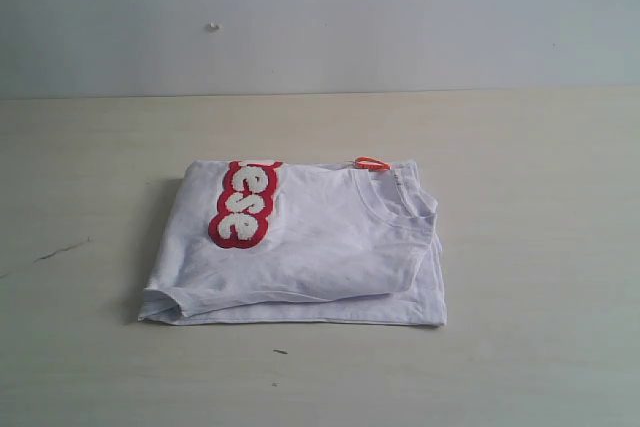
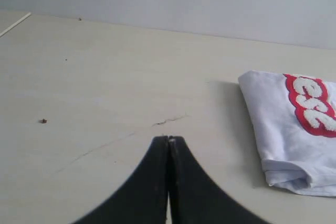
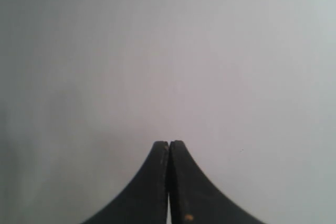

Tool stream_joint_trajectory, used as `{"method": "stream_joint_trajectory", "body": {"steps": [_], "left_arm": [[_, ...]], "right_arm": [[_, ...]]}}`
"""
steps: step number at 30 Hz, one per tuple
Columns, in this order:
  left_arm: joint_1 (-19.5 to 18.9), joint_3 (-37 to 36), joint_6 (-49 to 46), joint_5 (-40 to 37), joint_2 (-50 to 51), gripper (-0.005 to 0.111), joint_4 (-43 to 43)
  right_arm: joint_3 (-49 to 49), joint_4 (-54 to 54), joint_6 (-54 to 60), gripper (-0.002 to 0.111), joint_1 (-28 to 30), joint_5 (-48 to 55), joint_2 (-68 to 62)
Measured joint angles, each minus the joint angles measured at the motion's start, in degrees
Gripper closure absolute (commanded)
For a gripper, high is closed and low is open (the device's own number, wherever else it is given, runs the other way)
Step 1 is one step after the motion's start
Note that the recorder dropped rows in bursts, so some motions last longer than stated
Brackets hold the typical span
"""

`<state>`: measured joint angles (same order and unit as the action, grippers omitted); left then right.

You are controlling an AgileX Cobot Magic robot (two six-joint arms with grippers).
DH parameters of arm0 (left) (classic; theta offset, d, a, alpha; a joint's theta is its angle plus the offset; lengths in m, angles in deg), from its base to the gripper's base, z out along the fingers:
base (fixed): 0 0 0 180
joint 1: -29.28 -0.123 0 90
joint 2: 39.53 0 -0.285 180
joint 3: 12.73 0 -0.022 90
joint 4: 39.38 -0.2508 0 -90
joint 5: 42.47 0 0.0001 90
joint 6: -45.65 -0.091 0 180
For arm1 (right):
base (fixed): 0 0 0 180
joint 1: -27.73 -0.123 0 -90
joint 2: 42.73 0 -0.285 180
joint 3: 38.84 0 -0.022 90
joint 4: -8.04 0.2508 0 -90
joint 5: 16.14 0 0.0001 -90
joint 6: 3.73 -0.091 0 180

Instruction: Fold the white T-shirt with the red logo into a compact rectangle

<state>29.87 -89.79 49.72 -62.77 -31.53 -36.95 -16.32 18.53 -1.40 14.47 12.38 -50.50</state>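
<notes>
The white T-shirt (image 1: 320, 247) lies folded into a rough rectangle in the middle of the table, its ribbed collar (image 1: 400, 205) and orange neck tag (image 1: 372, 163) on the far right part. The red logo (image 1: 246, 203) runs along the folded top at the left; only a few letters show. Neither gripper appears in the exterior view. In the left wrist view my left gripper (image 2: 168, 139) is shut and empty over bare table, apart from the T-shirt (image 2: 294, 140) and its red logo (image 2: 314, 106). My right gripper (image 3: 169, 143) is shut, facing only a plain grey surface.
The pale wooden table (image 1: 530, 197) stretches on all sides of the shirt, with a thin crack (image 1: 62, 249) at the left and a small dark speck (image 1: 280, 352) in front. A grey wall (image 1: 320, 17) stands behind the table.
</notes>
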Motion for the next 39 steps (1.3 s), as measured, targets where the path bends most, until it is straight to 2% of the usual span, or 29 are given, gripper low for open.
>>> {"method": "stream_joint_trajectory", "body": {"steps": [14, 39], "left_arm": [[0.0, 0.0, -3.4, -0.2, 0.0, 0.107, 0.0], [0.0, 0.0, -4.1, -0.2, 0.0, 0.107, 0.0]], "right_arm": [[0.0, 0.0, 0.0, 0.108, 0.0, 0.0, 0.0], [0.0, 0.0, 0.0, 0.108, 0.0, 0.0, 0.0]]}}
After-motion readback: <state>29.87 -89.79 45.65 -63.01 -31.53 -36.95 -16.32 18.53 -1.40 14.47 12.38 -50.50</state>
